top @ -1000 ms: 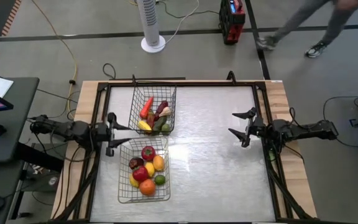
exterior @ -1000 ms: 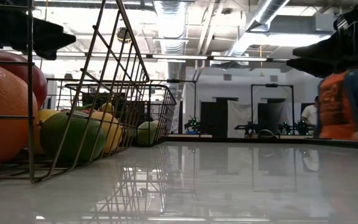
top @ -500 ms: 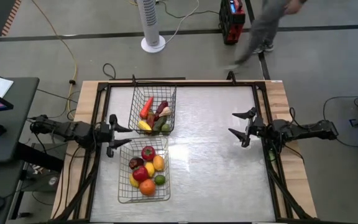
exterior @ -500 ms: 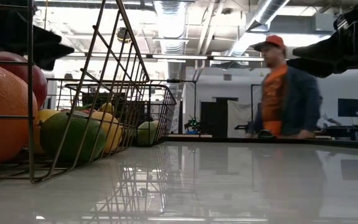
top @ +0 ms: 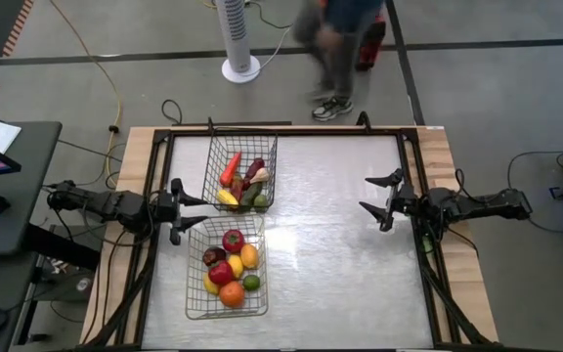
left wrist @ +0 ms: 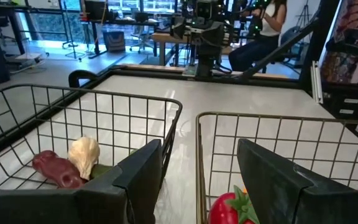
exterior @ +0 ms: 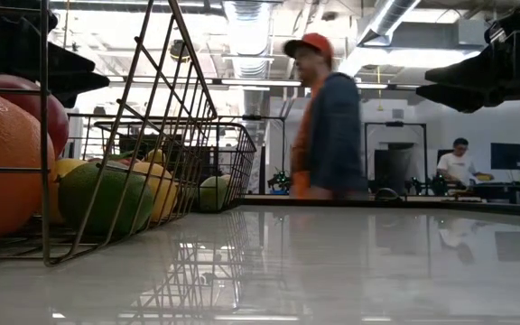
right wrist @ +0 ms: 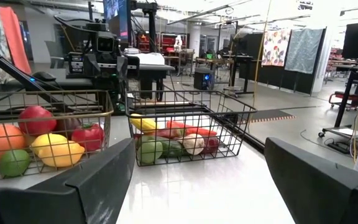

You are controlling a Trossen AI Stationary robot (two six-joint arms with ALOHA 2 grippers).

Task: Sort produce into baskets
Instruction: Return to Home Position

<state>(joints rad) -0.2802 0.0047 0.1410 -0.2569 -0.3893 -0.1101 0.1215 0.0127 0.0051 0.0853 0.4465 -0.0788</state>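
Two wire baskets stand at the table's left. The far basket holds a carrot, a dark red pepper, corn and a cucumber. The near basket holds red apples, lemons, an orange and a lime. My left gripper hovers open at the baskets' left side, level, in line with the gap between them. My right gripper hovers open near the right edge and faces both baskets.
Bare tabletop lies between the baskets and my right gripper. A black frame borders the table. A person walks on the floor beyond the far edge, near a white tower fan.
My left gripper has rolled a little about its own pointing line, staying in place and open. The person beyond the far edge has walked from the right toward the left.
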